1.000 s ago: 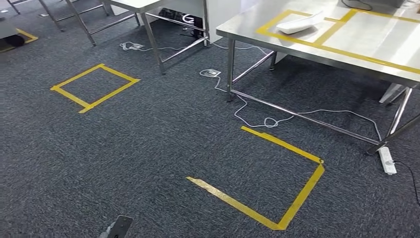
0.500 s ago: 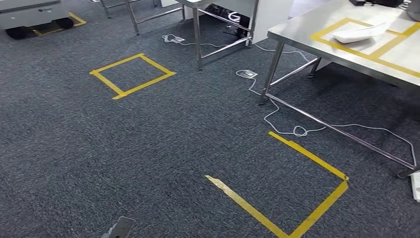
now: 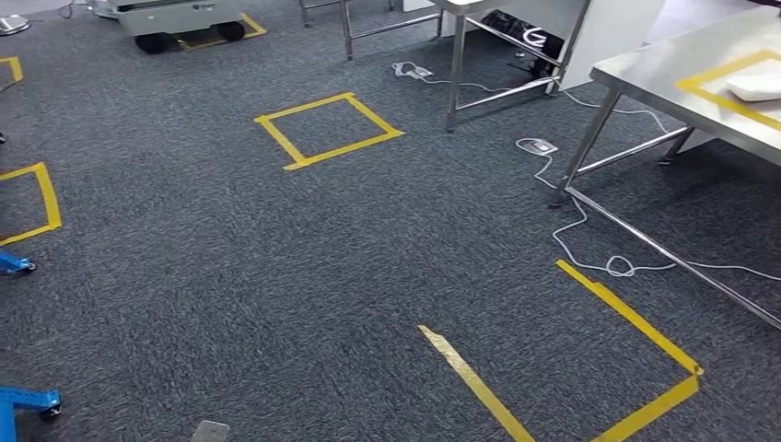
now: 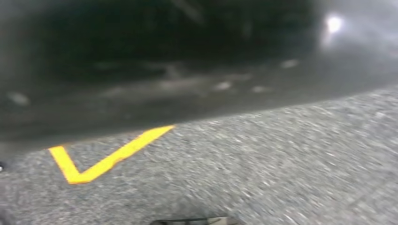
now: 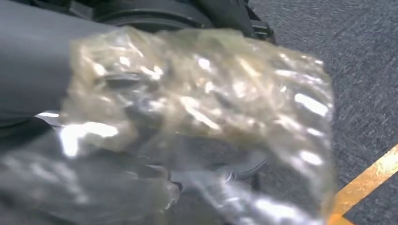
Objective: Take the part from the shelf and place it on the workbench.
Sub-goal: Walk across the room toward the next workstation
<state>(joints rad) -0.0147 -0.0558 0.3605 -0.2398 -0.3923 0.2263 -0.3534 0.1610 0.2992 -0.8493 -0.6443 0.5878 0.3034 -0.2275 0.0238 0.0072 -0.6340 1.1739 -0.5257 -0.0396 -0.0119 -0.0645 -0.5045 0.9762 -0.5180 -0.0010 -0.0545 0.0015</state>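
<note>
The whole head view has slid to the right since a moment ago, so the camera has turned left; the things on the floor have not moved. The steel workbench (image 3: pixel 663 69) now sits at the far right edge, with a white thing (image 3: pixel 757 87) lying inside its yellow tape box. The closed yellow square (image 3: pixel 328 129) on the dark carpet (image 3: pixel 230 276) is now near the middle top. The open yellow tape shape (image 3: pixel 589 359) is at the lower right. New things have come into view on the left: blue wheeled feet (image 3: pixel 26 402) and another yellow tape mark (image 3: pixel 37 198). A white cable (image 3: pixel 589 249) curls under the bench.

In the right wrist view, the part (image 5: pixel 202 108), a crinkly clear plastic bag with dark bits inside, is right up against the camera. The right hand (image 5: pixel 33 70) seems to be holding it, but the bag hides the fingers. I cannot tell if the left hand is open or closed; its blurry view shows carpet and yellow tape (image 4: pixel 101 159).
</note>
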